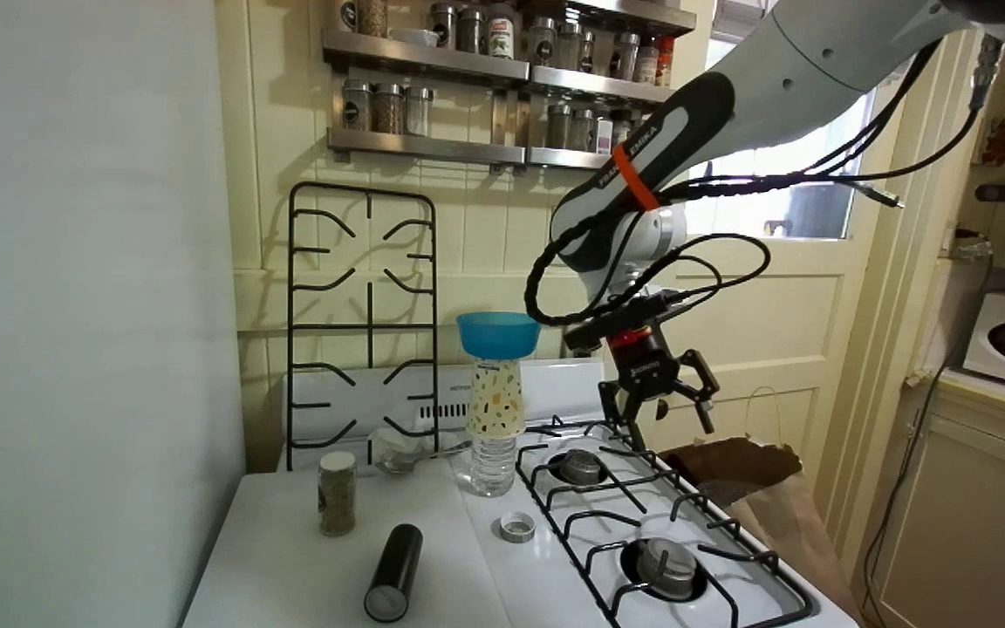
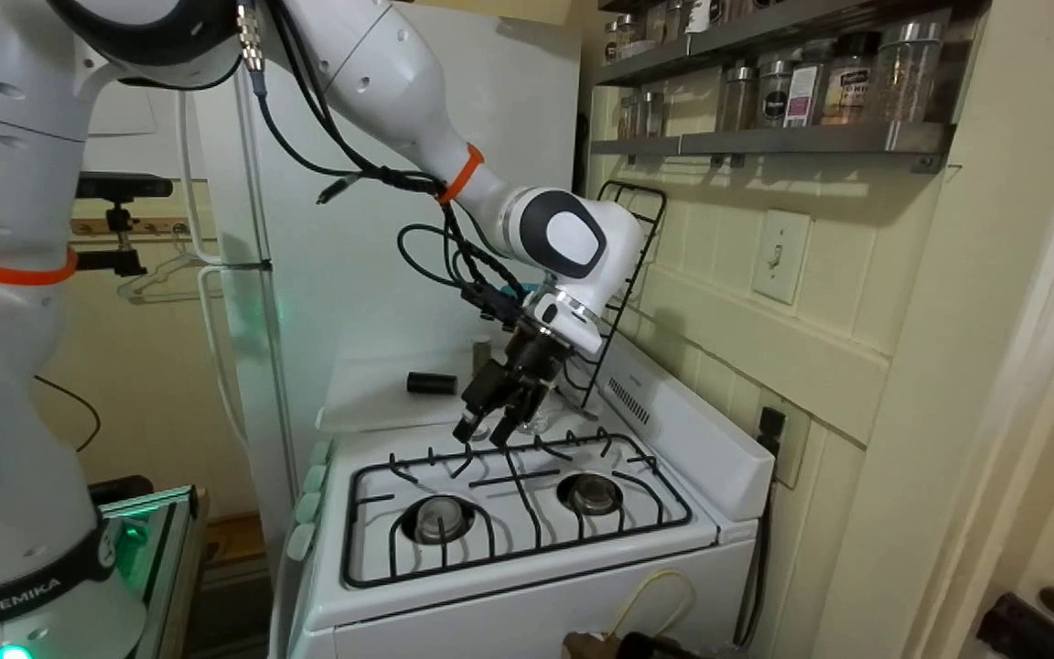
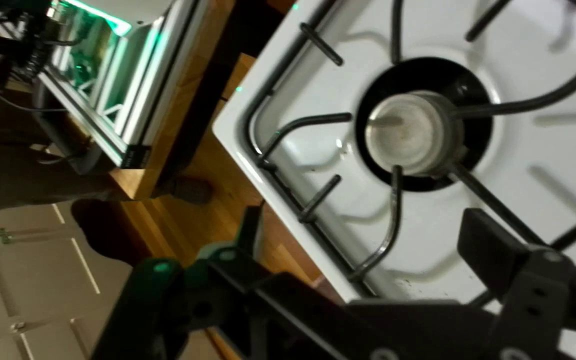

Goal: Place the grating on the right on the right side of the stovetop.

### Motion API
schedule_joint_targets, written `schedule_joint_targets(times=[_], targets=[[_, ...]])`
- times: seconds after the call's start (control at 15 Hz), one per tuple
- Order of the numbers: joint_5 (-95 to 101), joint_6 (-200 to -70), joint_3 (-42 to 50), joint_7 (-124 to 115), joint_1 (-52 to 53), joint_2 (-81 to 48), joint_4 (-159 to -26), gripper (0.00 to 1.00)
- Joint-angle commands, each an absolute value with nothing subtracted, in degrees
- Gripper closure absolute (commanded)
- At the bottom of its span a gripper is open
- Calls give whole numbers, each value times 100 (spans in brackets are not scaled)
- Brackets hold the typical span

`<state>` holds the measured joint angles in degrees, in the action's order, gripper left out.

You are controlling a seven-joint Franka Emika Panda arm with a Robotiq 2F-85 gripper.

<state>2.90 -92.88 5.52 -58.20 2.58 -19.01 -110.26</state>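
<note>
The grate (image 2: 527,503) lies flat along the right edge of the stovetop (image 1: 535,576), around two burners (image 1: 579,465). I see the pincer (image 1: 672,432) tilted above it, jaws spread apart.

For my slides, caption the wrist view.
Open, empty gripper; black grating lying around a burner on the white stovetop.

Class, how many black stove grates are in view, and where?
2: the lower grate lies over two burners; the upright grate stands at the back, near the wall.
</note>
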Motion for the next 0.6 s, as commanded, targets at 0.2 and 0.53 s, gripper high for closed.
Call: schedule_joint_targets(times=[0.2,0.53], targets=[[1876,-9184,448,-5653,340,-69,-12867,0],[2239,-8897,45,-5692,203,347,-13101,0]])
